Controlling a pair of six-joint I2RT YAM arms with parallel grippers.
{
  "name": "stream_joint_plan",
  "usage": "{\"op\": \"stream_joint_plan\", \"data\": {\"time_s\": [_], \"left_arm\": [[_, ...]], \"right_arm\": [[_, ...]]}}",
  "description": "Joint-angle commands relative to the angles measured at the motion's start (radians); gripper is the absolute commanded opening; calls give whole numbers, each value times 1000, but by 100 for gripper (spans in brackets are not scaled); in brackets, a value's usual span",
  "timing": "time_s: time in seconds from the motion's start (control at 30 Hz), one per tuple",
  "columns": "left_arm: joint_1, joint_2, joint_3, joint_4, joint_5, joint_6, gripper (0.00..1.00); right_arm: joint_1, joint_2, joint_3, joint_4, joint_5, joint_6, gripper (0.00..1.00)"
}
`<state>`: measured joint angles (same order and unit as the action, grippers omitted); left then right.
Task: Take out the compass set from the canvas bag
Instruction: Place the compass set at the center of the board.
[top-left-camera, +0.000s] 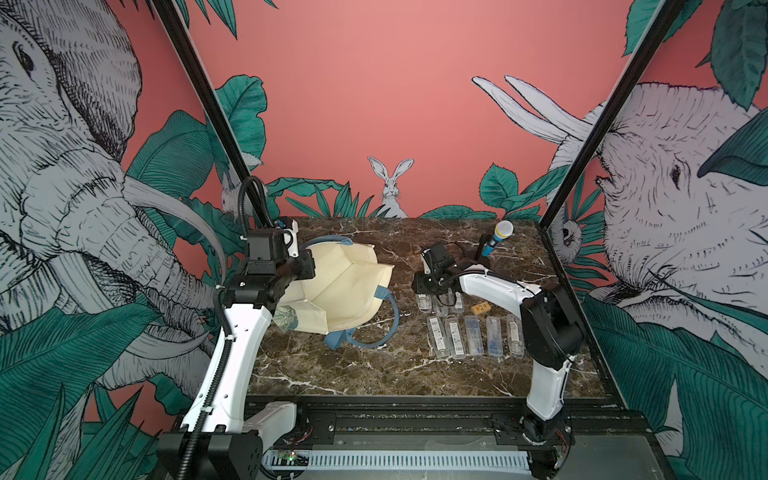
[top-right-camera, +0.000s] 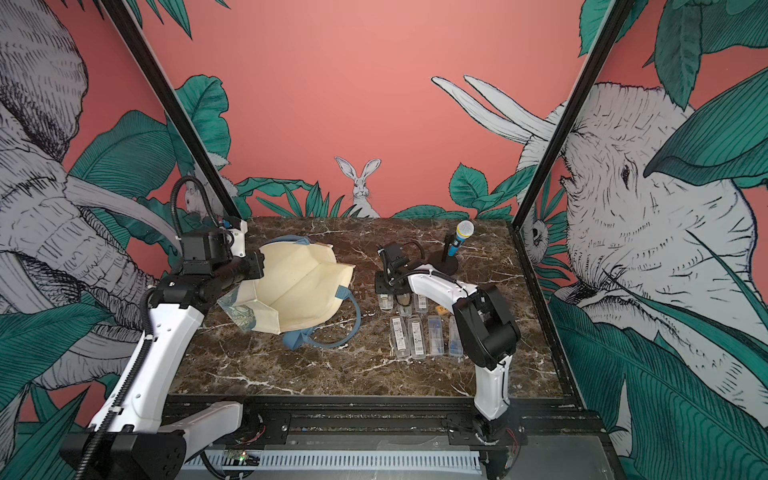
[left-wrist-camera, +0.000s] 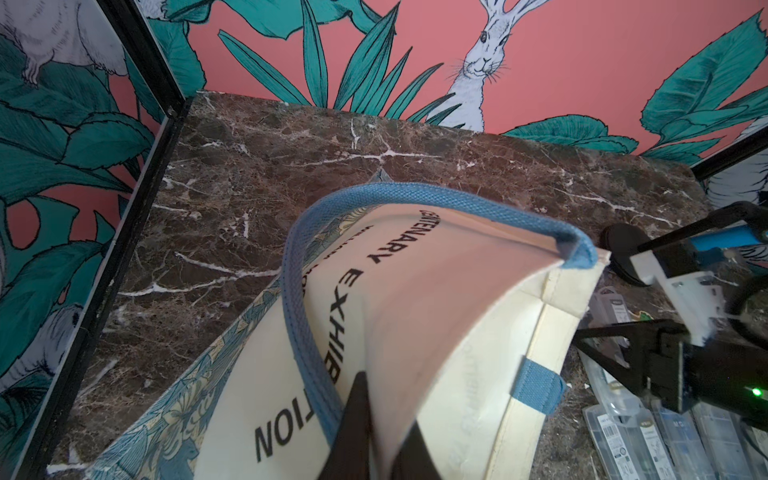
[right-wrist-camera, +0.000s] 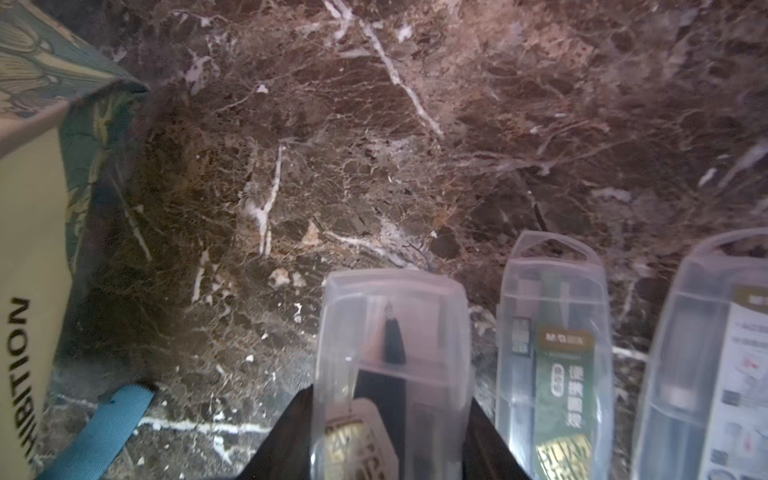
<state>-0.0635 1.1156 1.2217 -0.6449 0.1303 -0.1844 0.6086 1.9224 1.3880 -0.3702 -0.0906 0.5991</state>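
A cream canvas bag (top-right-camera: 299, 286) gapes open on the marbled surface (top-right-camera: 332, 374), its rim at the left pincer (top-right-camera: 262, 268). The right pincer (top-right-camera: 387, 293) points down onto a clear compass set (top-right-camera: 386, 306). More clear cases (top-right-camera: 417, 338) lie just beside it, and a microphone (top-right-camera: 462, 235) stands beyond.

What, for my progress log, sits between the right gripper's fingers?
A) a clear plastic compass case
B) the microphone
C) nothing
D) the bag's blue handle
A: in the right wrist view, a clear plastic compass case sits gripped between the fingers of the right gripper.
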Motion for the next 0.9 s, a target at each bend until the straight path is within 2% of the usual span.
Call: {"op": "stream_joint_plan", "data": {"time_s": [0.0, 0.3, 0.67, 0.87], "left_arm": [[6, -21, -7, 46, 33, -17, 0], [8, -22, -19, 61, 58, -18, 0], [8, -26, -28, 69, 70, -21, 0], [8, -28, -34, 73, 71, -20, 0]], "right_arm": [[8, 13, 5, 80, 5, 36, 43], [6, 70, -23, 68, 71, -12, 49], [3, 98, -23, 40, 124, -47, 62], [5, 71, -4, 2, 148, -76, 62]]}}
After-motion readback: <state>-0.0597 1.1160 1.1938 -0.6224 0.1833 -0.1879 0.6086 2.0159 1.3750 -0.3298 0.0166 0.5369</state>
